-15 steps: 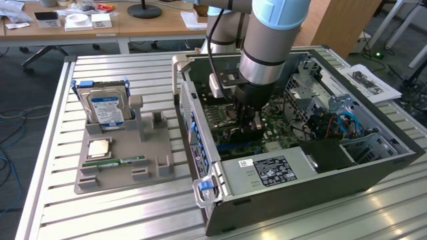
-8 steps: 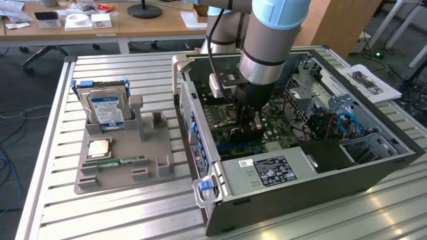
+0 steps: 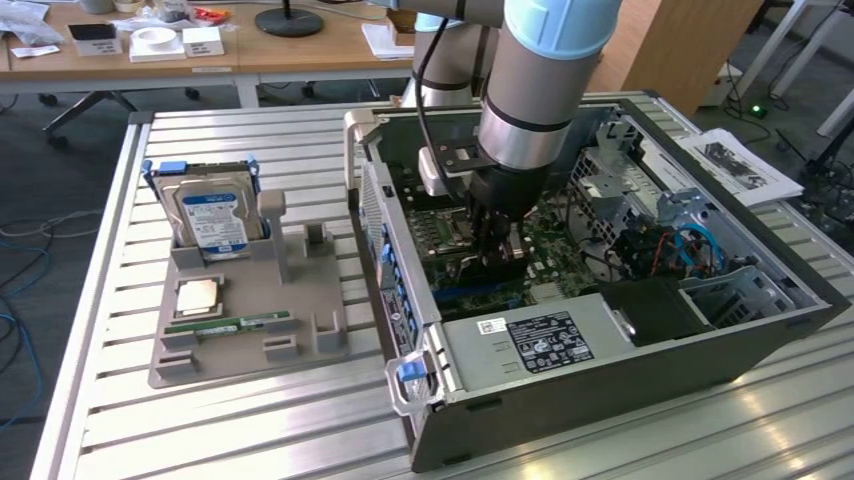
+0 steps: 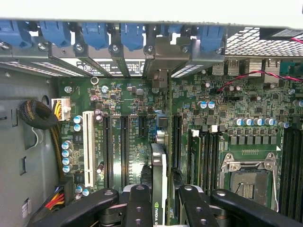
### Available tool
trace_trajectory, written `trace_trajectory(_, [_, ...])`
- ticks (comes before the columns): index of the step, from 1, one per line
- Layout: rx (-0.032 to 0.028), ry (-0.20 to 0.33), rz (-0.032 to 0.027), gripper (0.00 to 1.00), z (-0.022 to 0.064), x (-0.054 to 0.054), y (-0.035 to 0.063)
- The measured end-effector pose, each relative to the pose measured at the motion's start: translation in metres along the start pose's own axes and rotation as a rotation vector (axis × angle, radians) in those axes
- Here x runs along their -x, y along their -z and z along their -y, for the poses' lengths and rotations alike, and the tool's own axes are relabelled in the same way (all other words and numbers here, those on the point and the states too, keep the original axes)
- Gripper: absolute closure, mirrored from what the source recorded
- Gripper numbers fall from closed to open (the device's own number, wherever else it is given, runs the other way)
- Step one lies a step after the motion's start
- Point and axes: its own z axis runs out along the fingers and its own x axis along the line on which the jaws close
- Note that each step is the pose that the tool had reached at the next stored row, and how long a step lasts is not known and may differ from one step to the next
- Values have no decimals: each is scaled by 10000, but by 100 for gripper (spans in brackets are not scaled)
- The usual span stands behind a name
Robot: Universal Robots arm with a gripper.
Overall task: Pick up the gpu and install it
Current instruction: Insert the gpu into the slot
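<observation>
Through the exterior view I am watching the gripper [image 3: 497, 250] reaching down inside the open computer case [image 3: 641, 385], over the motherboard [image 3: 454, 232]. On the exterior view's left, the grey holder tray [image 3: 310, 300] is carrying an upright hard drive [image 3: 214, 218], a CPU [image 3: 198, 297] and a memory stick [image 3: 247, 324]. Through the wrist view, the jaws are clamping the gpu [image 4: 158, 165] edge-on above the expansion slots.

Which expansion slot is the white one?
The white slot at the end of the row, nearest the grey case wall; the slots between it and the gpu are black.
</observation>
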Motion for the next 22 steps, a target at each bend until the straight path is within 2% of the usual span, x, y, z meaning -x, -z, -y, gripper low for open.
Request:
trace_trajectory(9, [-2,2,-41,73,0,0,-1])
trace_trajectory(20, [-1,2,-41,73,0,1,1])
trace_trajectory(22, [-3,2,-39,73,1,3,27])
